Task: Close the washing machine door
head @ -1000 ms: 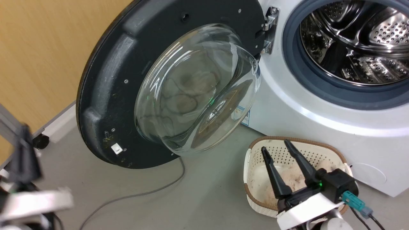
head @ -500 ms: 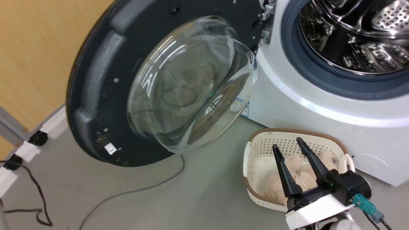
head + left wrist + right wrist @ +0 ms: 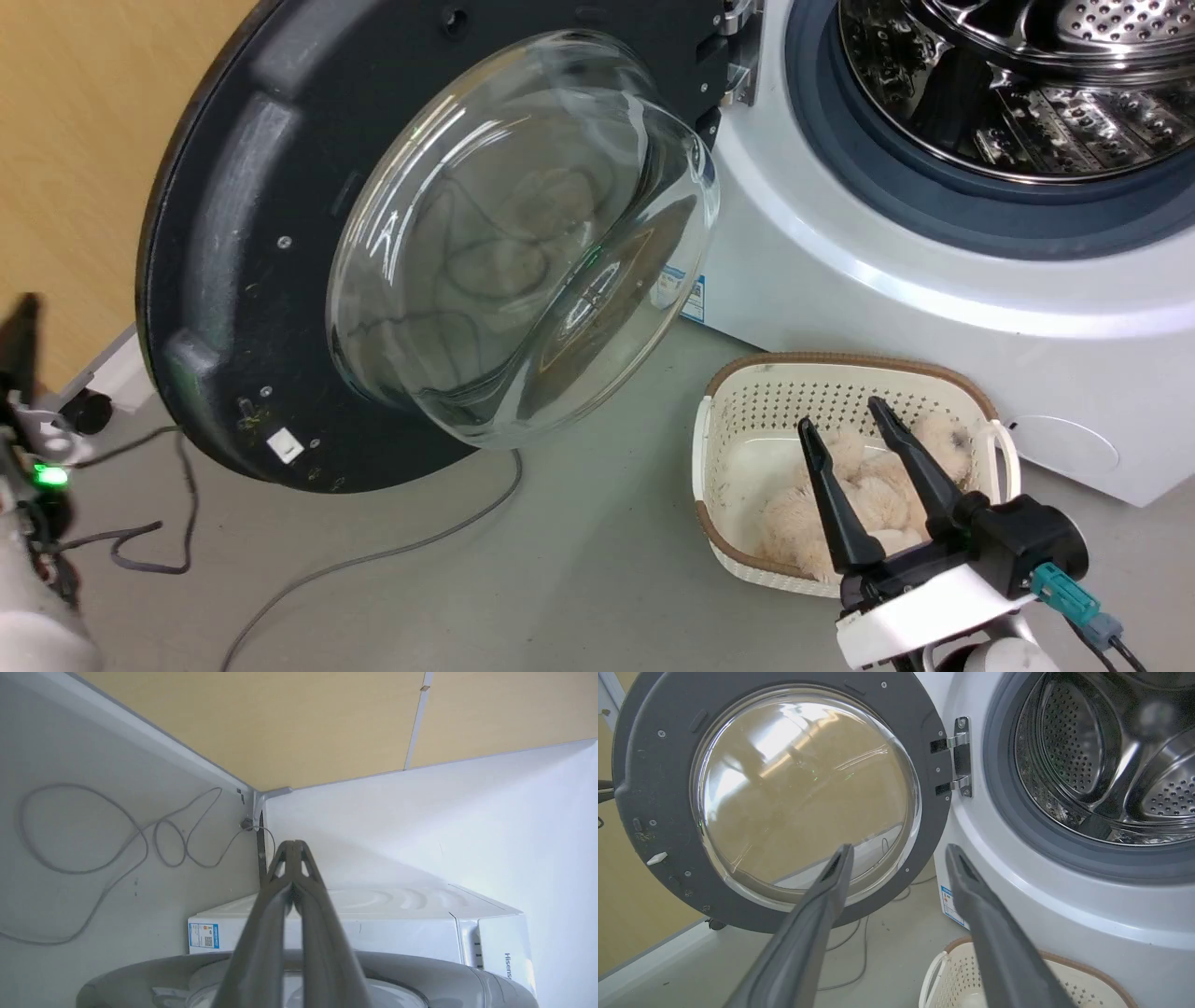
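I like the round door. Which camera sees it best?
The right wrist view: nearly the whole washing machine door faces it, with glass bowl and hinge. The head view crops its top; the left wrist view catches a grey edge.

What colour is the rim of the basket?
The rim is brown, the basket itself cream; the head view shows it best.

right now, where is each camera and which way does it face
head view: on the robot's head, looking forward and down at large round black washing machine door, big white washing machine and cream plastic basket; open right gripper lower right.
left wrist view: left arm, looking over the door's edge at the machine's side and a grey floor cable; shut left gripper.
right wrist view: right arm, facing door and shiny steel drum; open fingers.
shared: head and right wrist both show door, drum, basket.
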Controlling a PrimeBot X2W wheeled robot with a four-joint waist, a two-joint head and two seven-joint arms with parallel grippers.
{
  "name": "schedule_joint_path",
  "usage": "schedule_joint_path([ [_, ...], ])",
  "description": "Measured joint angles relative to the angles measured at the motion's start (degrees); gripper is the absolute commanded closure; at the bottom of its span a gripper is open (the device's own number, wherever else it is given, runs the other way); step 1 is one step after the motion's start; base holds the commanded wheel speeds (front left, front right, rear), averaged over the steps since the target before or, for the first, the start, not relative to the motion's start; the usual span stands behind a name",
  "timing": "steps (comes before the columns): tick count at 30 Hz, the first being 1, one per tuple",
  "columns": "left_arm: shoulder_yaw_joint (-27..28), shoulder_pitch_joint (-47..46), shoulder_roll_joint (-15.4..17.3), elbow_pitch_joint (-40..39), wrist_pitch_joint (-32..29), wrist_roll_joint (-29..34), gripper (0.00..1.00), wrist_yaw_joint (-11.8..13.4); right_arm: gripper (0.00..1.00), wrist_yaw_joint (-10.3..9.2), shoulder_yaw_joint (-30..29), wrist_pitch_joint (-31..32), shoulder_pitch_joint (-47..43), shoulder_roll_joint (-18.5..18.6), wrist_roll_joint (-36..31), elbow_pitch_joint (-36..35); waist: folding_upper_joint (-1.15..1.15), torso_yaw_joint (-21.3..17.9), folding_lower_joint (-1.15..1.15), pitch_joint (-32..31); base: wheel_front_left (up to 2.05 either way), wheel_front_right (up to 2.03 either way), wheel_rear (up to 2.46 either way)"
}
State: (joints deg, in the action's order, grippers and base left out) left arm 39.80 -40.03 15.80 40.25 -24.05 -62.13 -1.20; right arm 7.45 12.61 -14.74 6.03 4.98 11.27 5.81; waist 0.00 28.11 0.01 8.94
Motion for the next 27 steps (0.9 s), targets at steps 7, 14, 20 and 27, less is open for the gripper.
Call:
schedule_joint_path([
  [7, -0.7, -0.1, -3.4, -0.2, -12.1, -5.8, 1.0, -1.8, 0.0, 0.0, -0.8, 0.0, 0.0, 0.0, -0.1, 0.0, 0.0, -0.5, 0.0, -0.3, 0.0, 0.0, 0.0],
  [14, -2.6, 2.8, -5.2, -5.9, -20.8, -8.2, 1.0, -2.4, 0.0, 0.0, -1.5, 0.0, 0.0, -0.3, -0.1, 0.4, 0.0, -1.0, 0.0, -2.0, 0.0, 0.0, 0.0],
  [20, -4.5, 8.0, -7.9, -13.1, -28.4, -10.0, 1.0, -1.3, 0.0, 0.0, -2.3, 0.0, -0.9, -1.0, -0.1, 0.5, 0.0, -1.6, 0.0, -4.4, 0.0, 0.0, 0.0],
  [27, -9.5, 18.0, -12.0, -25.2, -35.8, -11.9, 1.0, 2.7, 0.0, 0.0, -3.3, 0.0, -3.3, -1.5, 0.3, 0.3, 0.0, -3.6, 0.0, -7.3, 0.0, 0.0, 0.0],
])
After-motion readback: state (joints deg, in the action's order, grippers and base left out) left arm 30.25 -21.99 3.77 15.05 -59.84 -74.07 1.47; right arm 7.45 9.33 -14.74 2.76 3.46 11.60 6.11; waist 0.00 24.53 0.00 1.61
